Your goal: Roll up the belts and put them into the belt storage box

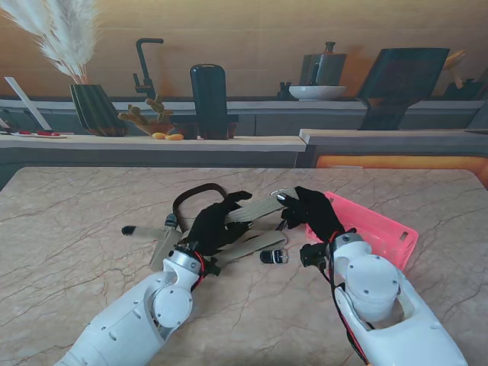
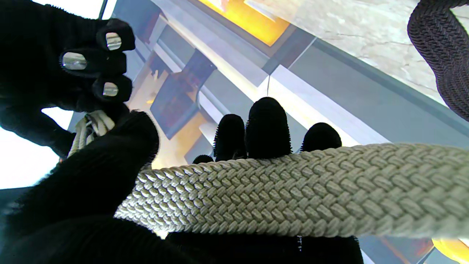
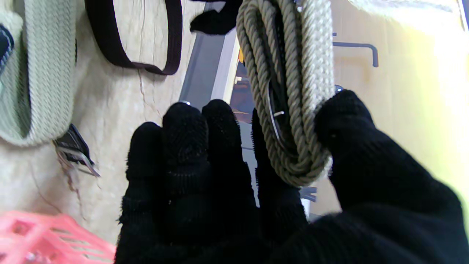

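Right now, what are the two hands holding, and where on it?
Both hold the beige woven belt. The right hand pinches its coiled end between thumb and fingers; the left hand supports the straight strap stretched between them.

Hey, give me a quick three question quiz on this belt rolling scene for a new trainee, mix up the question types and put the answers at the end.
1. True or false: the right hand pinches a rolled end of the beige belt.
2. Multiple choice: where is the pink box? A) on the robot's right, B) on its left, C) on the far counter.
3. Fill in: the left hand supports the beige belt while the ____ belt lies on the table.

Key: 1 true; 2 A; 3 dark brown.
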Tool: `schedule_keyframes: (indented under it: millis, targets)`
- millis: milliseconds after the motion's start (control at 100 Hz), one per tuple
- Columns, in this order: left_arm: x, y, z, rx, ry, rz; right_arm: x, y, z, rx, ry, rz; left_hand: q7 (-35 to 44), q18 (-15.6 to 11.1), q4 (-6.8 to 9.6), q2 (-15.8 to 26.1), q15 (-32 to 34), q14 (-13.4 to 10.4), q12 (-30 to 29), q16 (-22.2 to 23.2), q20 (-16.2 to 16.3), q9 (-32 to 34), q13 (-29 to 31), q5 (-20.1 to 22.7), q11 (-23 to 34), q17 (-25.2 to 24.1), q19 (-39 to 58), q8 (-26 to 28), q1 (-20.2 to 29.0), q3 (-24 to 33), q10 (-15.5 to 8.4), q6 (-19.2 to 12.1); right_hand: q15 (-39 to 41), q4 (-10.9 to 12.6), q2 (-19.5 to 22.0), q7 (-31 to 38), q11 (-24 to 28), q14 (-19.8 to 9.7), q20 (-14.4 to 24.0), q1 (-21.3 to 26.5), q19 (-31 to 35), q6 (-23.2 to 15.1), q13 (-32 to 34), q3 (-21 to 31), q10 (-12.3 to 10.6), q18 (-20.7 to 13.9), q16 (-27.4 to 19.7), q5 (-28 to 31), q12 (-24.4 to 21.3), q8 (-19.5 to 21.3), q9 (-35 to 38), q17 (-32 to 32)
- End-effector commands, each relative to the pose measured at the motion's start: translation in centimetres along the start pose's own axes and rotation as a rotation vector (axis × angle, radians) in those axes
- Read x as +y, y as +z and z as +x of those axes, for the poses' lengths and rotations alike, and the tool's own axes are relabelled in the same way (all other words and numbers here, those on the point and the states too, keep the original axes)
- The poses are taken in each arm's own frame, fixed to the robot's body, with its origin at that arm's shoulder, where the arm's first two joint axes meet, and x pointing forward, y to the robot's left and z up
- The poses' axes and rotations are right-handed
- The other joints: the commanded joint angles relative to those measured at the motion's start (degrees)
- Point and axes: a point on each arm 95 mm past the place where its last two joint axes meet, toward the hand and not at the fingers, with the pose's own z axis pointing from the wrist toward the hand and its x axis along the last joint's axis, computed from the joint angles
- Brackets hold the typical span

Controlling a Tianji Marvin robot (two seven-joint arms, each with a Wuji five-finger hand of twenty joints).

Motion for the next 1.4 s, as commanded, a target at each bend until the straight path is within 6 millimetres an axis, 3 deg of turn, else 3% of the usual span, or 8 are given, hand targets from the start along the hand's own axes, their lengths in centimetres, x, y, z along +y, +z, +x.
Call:
schedule_keyframes:
  millis: [0, 390, 610, 830, 1040, 1320, 1360, 1390]
  targets:
    - [0.4, -0.1, 0.4, 0.009, -0.013, 0.001, -0.4, 0.6, -0.5, -0.030, 0.038, 0.019, -0.59, -0.86, -0.16, 0.38, -1.26, 0.14, -1.77, 0.48, 0.10, -3.84, -2.73, -3.10, -2.82, -2.37, -1.18, -0.53, -2.31, -0.78, -0.28, -1.73, 3.03, 2.01, 7.30, 9.33, 2.95, -2.05, 1.49, 7.84, 1.23, -11.57, -1.08, 3.85, 1.14, -2.76, 1.82, 2.98, 1.76, 2.54, -0.96, -0.24]
    - [0.6, -0.1, 0.4, 0.029, -0.011, -0.015, -3.5, 3.9, -2.2, -0.232, 0.443, 0.238, -3.49, 0.67, -1.40, -0.25, -26.31, 2.14, -8.78, -5.11, -0.95, -21.95, -24.89, -9.41, -15.28, -16.19, -14.11, -1.92, -6.82, -0.59, 1.75, -3.64, 8.65, 2.19, 7.02, 9.01, 7.85, -3.10, 3.93, 7.69, 3.13, -10.90, -1.49, 3.97, 3.26, -3.35, 5.91, 3.51, 5.99, 2.43, -2.44, -0.95]
    - [0.5, -0.1, 0.5, 0.020, -0.018, 0.005, -5.7, 5.3, -3.3, -0.348, 0.504, 0.378, -2.80, -1.41, -1.79, 3.34, -30.24, 1.46, -9.49, -7.27, -1.50, -23.95, -29.30, -10.70, -15.23, -18.39, -16.67, -1.37, -6.46, -3.71, 1.69, -3.76, 13.51, 2.71, 7.09, 8.71, 11.30, -2.70, 5.49, 7.84, 4.34, -10.68, -0.90, 3.55, 4.59, -3.29, 9.12, 3.61, 8.97, 2.30, -2.03, -0.89]
    - [0.4, 0.0, 0.6, 0.014, -0.027, 0.028, -7.3, 6.2, -3.9, -0.412, 0.529, 0.455, -0.78, -4.71, -1.85, 7.45, -33.13, -0.37, -11.88, -11.73, -2.34, -21.72, -28.63, -10.86, -14.18, -17.05, -18.16, -1.20, -1.48, -6.18, 0.62, -3.83, 13.66, 2.53, 7.46, 8.60, 11.25, -2.20, 5.61, 8.29, 4.36, -10.56, -1.54, 3.09, 4.99, -3.19, 9.55, 3.45, 9.32, 2.37, -2.55, -1.50]
    - [0.5, 0.1, 0.5, 0.020, -0.018, 0.032, -8.3, 6.3, -3.8, -0.416, 0.540, 0.560, 0.34, -8.84, -1.79, 4.83, -34.12, -1.24, -13.73, -16.83, -5.11, -21.37, -29.66, -10.93, -13.71, -15.37, -22.89, -1.35, -1.25, -3.43, 0.01, -3.61, 13.89, 2.49, 7.80, 7.56, 11.44, -1.88, 5.84, 7.86, 4.62, -12.40, -1.41, 1.59, 4.94, -3.07, 9.87, 2.95, 9.64, 1.91, -2.20, -1.65]
    - [0.5, 0.1, 0.7, 0.006, -0.040, 0.035, -9.1, 6.0, -3.3, -0.374, 0.414, 0.631, 5.14, -10.46, -0.41, 15.97, -33.05, -2.23, -13.26, -19.60, -6.39, -15.90, -28.40, -8.96, -12.53, -13.70, -24.70, 1.00, 13.65, -8.56, -1.54, -4.65, 13.93, 3.46, 7.53, 5.95, 10.79, -0.51, 5.97, 6.96, 5.16, -15.07, -0.73, -2.63, 5.66, -2.09, 9.82, 3.00, 9.26, -1.32, -0.83, -1.51]
    - [0.6, 0.1, 0.7, 0.001, -0.042, 0.034, -9.2, 5.9, -3.2, -0.367, 0.398, 0.632, 5.79, -10.11, -0.74, 17.36, -32.95, -2.32, -13.14, -19.97, -6.48, -14.90, -28.11, -8.02, -12.39, -13.64, -24.83, 1.42, 16.07, -11.22, -1.59, -4.85, 13.75, 3.31, 7.23, 6.06, 10.65, -0.30, 5.90, 6.54, 5.11, -14.74, -0.57, -2.99, 5.75, -1.94, 9.69, 3.14, 9.12, -1.65, -0.65, -1.51]
    - [0.6, 0.1, 0.7, -0.004, -0.047, 0.032, -9.3, 5.9, -3.2, -0.363, 0.381, 0.629, 6.76, -9.33, -0.67, 20.22, -32.89, -2.20, -13.03, -20.26, -6.56, -13.74, -27.76, -6.42, -12.30, -13.81, -25.16, 1.67, 22.32, -20.03, -1.60, -5.17, 13.70, 3.06, 7.09, 6.22, 10.59, -0.23, 5.88, 5.80, 5.12, -14.23, -0.55, -3.49, 5.81, -1.92, 9.64, 3.20, 9.05, -1.74, -0.61, -1.51]
